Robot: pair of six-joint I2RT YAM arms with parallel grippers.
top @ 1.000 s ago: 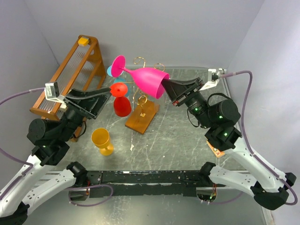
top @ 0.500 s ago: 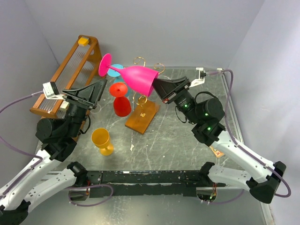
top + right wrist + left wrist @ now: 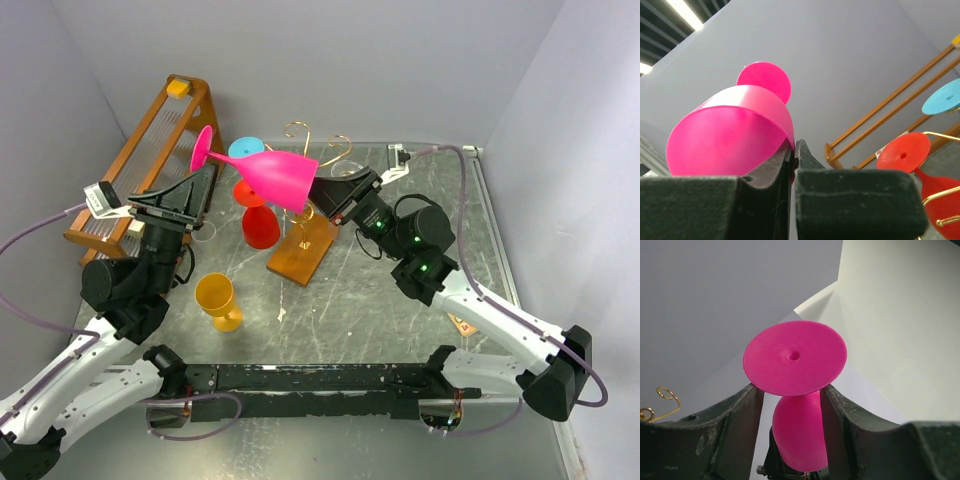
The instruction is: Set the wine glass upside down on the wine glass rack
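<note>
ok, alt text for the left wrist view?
A pink wine glass, round foot facing the camera and bowl beyond it, lies between the two dark fingers of the left claw, which stand apart on either side. A gold wire curl shows at lower left, with plain grey and pale walls behind.

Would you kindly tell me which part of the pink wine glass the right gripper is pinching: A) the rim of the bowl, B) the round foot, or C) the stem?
A: the right wrist view shows the right gripper shut on the bowl's rim of the pink wine glass, with the foot at the far end.
</note>
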